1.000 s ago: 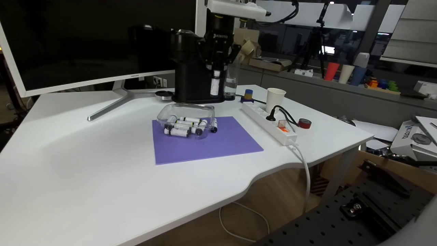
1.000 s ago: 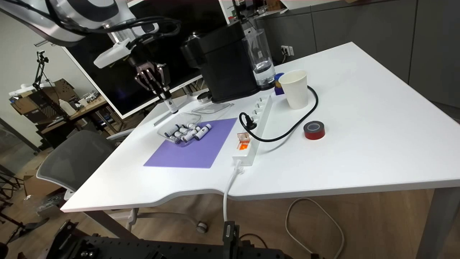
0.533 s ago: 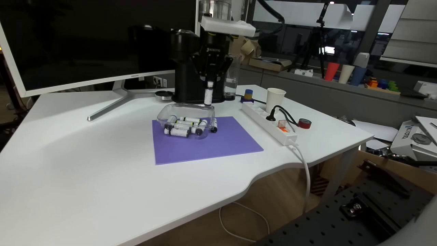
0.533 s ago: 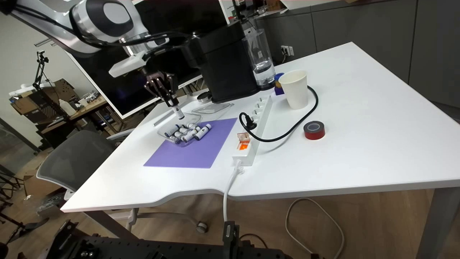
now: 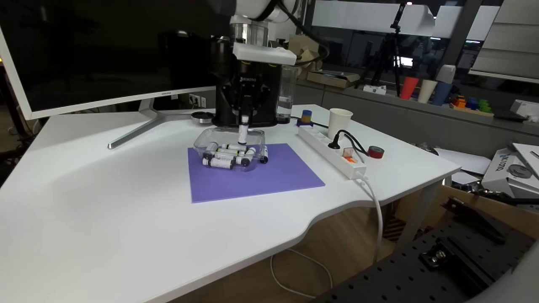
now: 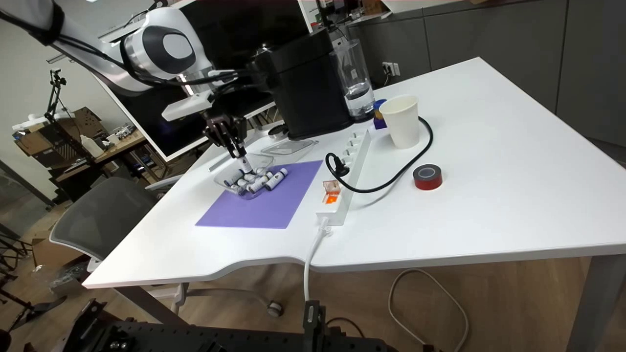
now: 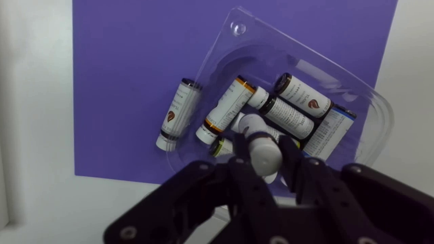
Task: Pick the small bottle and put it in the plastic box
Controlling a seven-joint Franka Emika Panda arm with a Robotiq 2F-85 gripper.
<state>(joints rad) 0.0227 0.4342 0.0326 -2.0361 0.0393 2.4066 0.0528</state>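
Observation:
My gripper (image 5: pixel 245 112) is shut on the small bottle (image 5: pixel 243 131), a white-labelled cylinder with a white cap, held nearly upright. It also shows in an exterior view (image 6: pixel 245 165). In the wrist view, the cap (image 7: pixel 265 157) sits between my fingertips (image 7: pixel 263 145). The plastic box is the clear, open container (image 7: pixel 379 125), also in both exterior views (image 5: pixel 201 141) (image 6: pixel 227 170). The held bottle hangs over it, its lower end near several look-alike bottles (image 7: pixel 223 108) inside. One more bottle (image 7: pixel 179 112) lies against the box wall, seemingly outside.
A purple mat (image 5: pixel 261 181) lies under the box. A tall black machine (image 6: pixel 313 93) and monitor (image 5: pixel 105 54) stand behind. A clear lid (image 6: pixel 288 146) lies beside the box. A white power strip (image 5: pixel 324 147), paper cup (image 5: pixel 339 120) and red tape roll (image 6: pixel 427 177) are nearby.
My gripper has come down with the bottle from above and behind the box to over it, its lower end now close to the bottles inside. The box and other bottles have not moved.

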